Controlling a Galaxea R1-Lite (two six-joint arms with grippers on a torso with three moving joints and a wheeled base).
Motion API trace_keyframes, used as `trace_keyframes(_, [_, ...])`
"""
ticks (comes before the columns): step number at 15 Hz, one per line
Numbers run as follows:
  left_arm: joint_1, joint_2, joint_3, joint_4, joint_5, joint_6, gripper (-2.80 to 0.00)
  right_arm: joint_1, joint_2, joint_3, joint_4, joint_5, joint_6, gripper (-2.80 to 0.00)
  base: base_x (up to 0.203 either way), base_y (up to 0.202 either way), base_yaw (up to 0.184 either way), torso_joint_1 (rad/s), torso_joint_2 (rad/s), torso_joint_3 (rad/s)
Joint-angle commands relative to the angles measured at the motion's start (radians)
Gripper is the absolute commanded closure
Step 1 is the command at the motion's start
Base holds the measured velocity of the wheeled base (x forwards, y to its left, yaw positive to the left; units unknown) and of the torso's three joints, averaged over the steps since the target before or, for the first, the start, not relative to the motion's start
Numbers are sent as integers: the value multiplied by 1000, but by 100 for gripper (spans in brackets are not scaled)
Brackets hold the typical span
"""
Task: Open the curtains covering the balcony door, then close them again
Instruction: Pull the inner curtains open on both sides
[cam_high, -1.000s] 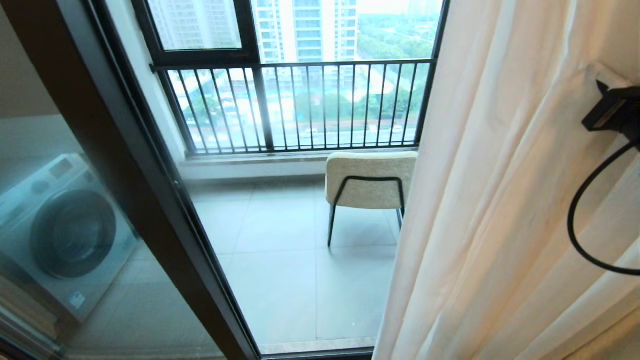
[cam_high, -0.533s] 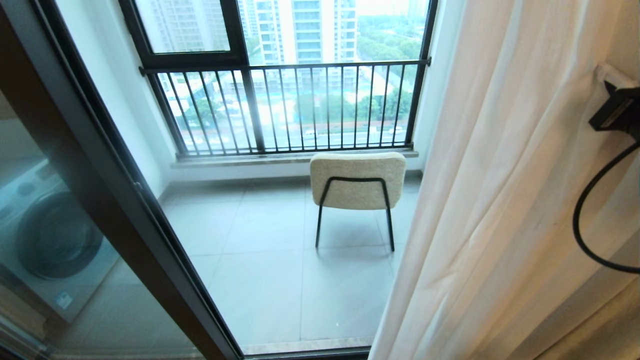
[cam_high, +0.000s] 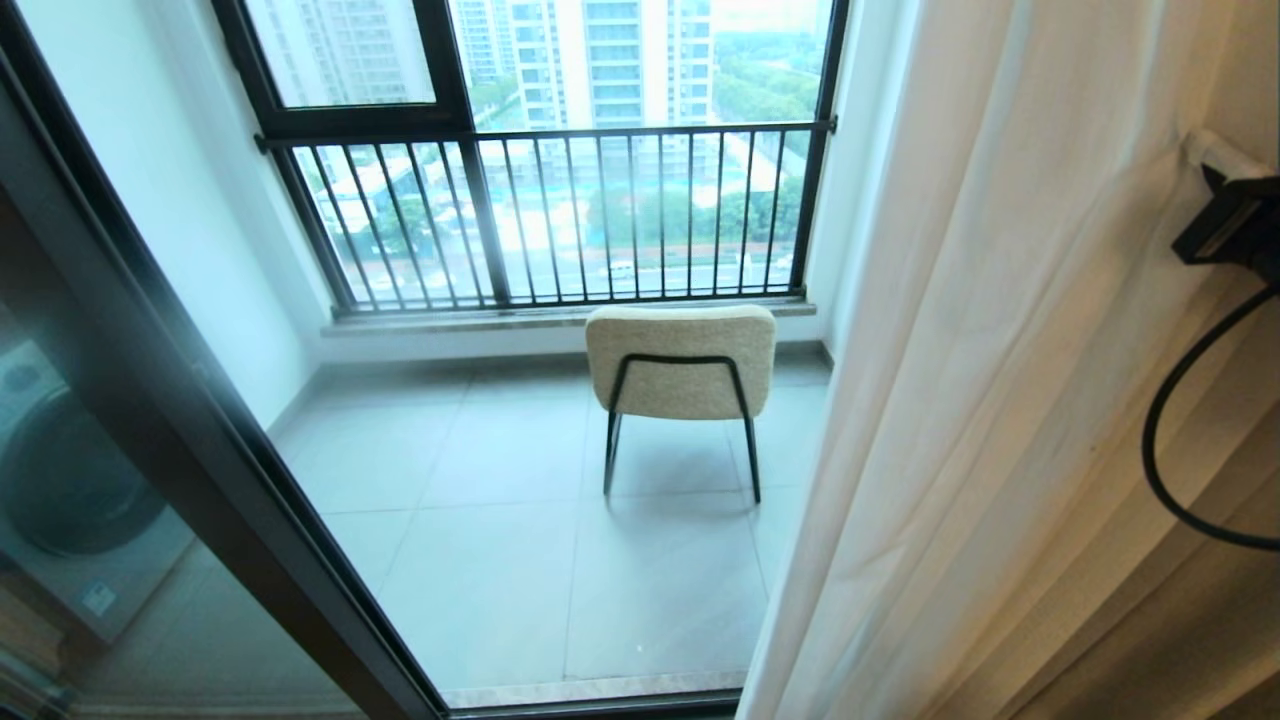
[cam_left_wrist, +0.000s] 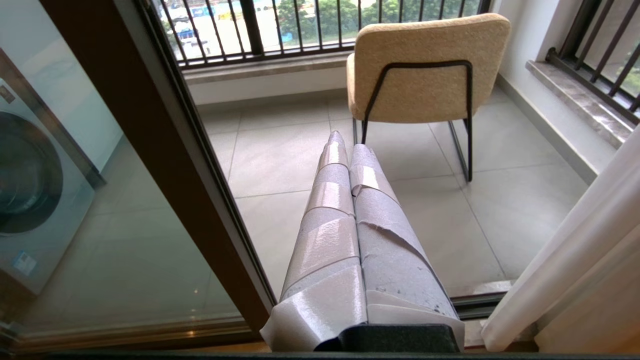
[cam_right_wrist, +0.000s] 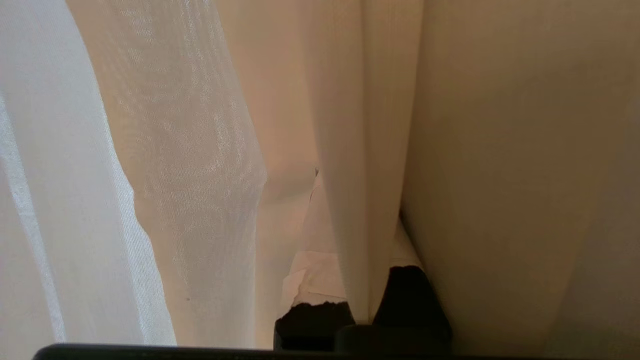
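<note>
You have the sheer white, long-folded curtains (cam_high: 1000, 400) bunched from about one to five o'clock in your head view, leaving the glass balcony door (cam_high: 120, 420) with its dark brown-black metal frame uncovered from seven to ten o'clock. Your right gripper (cam_right_wrist: 350, 240) sits at three o'clock at the edge of that view, its tape-wrapped fingers (cam_right_wrist: 312, 275) pinched together with a fold of the sheer fabric caught between them; a thicker tan drape (cam_right_wrist: 525, 175) hangs just beside it. Your left gripper (cam_left_wrist: 345, 145) shows only in its own wrist view, its pale taped fingers (cam_left_wrist: 330, 210) pressed flat against each other with nothing held, pointing toward the balcony floor. Out on the grey floor tiles (cam_high: 520, 560), near twelve o'clock, a cream upholstered chair (cam_high: 680, 360) on thin black legs faces the black-barred railing window (cam_high: 560, 220). A washing machine (cam_high: 60, 500) shows behind the glass at nine o'clock.
</note>
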Motion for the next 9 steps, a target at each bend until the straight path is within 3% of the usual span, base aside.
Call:
trace_keyframes(1, [0, 0, 0, 0, 1, -1, 0, 1, -1, 0, -8, 0, -1, 0, 0, -185, 3, 0, 0, -2])
trace_keyframes(4, [0, 0, 0, 1, 1, -2, 0, 1, -5, 1, -8, 0, -1, 0, 0, -119, 2, 5, 1, 1])
trace_keyframes(9, [0, 0, 0, 3, 4, -27, 0, -1, -14, -1, -7, 0, -1, 0, 0, 0, 0, 0, 0, 0])
